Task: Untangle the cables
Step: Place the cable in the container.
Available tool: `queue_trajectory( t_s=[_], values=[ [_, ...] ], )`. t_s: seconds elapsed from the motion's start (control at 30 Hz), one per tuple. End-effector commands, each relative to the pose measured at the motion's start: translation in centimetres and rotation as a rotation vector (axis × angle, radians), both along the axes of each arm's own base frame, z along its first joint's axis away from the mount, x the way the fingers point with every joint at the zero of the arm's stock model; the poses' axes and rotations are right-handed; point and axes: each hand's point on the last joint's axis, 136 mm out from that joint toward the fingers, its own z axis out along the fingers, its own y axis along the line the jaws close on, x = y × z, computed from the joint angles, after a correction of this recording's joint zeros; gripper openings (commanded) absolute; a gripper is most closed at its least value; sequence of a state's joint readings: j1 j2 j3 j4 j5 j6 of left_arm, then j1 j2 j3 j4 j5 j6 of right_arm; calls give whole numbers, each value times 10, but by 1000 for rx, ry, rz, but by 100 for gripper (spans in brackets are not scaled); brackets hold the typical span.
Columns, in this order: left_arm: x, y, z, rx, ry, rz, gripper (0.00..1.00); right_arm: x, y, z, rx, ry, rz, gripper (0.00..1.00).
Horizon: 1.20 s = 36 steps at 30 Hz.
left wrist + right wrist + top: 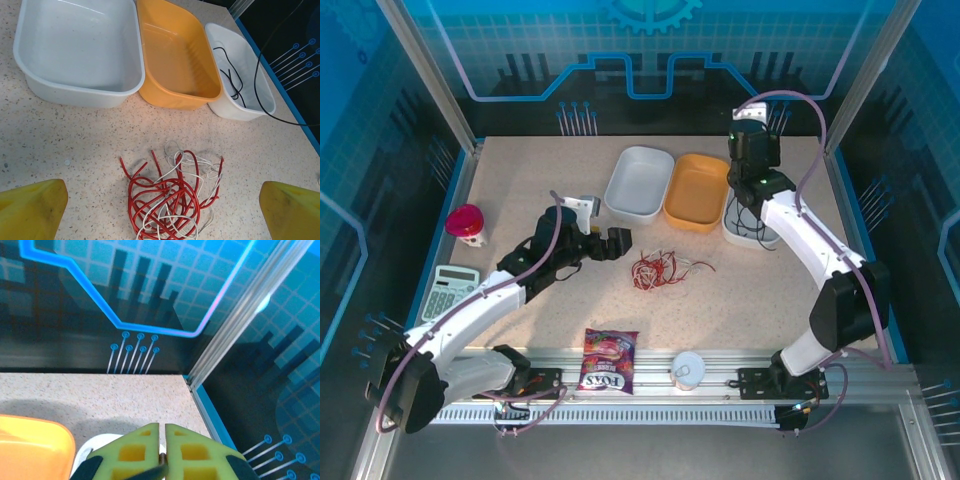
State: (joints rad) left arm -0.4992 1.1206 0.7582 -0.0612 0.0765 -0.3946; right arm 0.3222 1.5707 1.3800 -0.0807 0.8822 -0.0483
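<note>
The cables (167, 202), thin glossy red and whitish strands, lie in a loose tangle on the speckled table (60, 140), near the smooth orange tub (175, 95). The left gripper (162, 205) has its yellow fingers spread wide above the table, short of the tangle. At the far right, the right gripper (162, 440) pinches a thin black cable (257, 75).

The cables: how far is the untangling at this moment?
Done: a black cable lies partly in the small white tray. In hand: the right gripper is shut, apparently on that cable. Remaining: red and whitish cables are knotted in one heap, before the open left gripper.
</note>
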Motion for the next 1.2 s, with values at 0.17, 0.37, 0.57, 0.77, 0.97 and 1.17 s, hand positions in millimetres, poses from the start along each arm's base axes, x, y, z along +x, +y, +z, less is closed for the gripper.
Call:
queue_trajectory(
  t_s=[0.17, 0.37, 0.57, 0.77, 0.97, 1.17],
  values=[
    [3, -4, 8, -39, -10, -8, 99, 0, -30, -53, 105, 72, -110, 0],
    [2, -3, 6, -35, -3, -5, 99, 10, -43, -99, 223, 179, -169, 0],
    [1, -1, 5, -29, 0, 1, 99, 23, -31, -97, 248, 229, -160, 0],
    [1, 0, 2, -29, 5, 6, 99, -5, -15, -44, 232, 201, -156, 0],
    [2, -3, 2, -32, 6, -1, 99, -51, 9, 23, 217, 140, -92, 0],
    [4, -7, -1, -38, 10, -17, 99, -56, 18, 78, 159, 24, -19, 0]
  ],
)
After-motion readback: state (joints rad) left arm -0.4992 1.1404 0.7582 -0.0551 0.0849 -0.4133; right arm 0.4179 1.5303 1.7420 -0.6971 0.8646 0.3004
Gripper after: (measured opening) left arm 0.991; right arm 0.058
